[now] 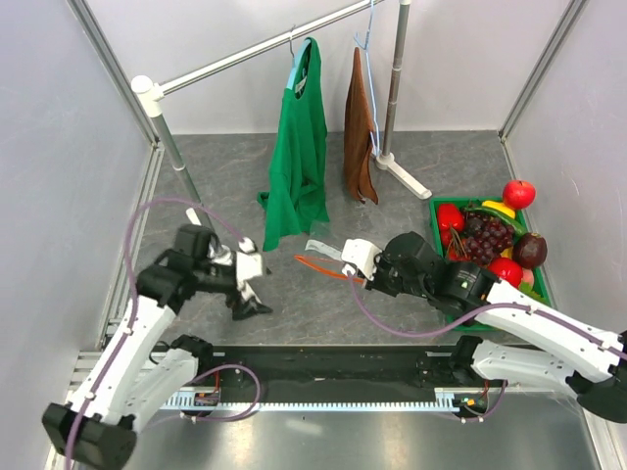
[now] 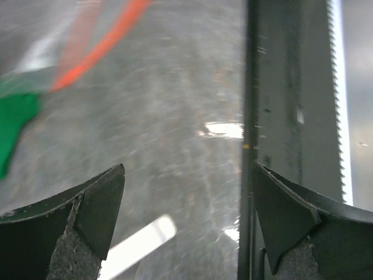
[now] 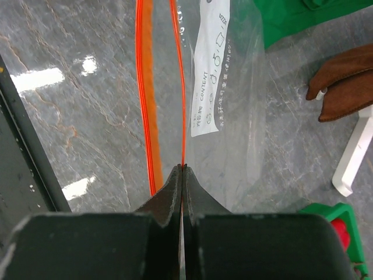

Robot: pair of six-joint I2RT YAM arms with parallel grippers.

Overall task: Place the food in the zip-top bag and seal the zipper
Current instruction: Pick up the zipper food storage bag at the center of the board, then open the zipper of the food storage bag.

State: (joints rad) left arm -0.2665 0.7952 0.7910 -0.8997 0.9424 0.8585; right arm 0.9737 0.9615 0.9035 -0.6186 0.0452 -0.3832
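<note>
**Early stage of the task.** The right fingers [image 3: 179, 181] are clenched on one lip of the orange zipper [image 3: 144, 87]. They hold the mouth of the bag [image 3: 233, 99], which sits at mid-frame in the top view. The left fingers [image 2: 96, 204] are released over the counter [image 2: 175, 105] at lower left, grasping nothing. The food [image 1: 485, 235] is heaped in the green tray [image 1: 435, 208] at right, and none shows in the bag. By these views, filling and sealing are both left to do.
</note>
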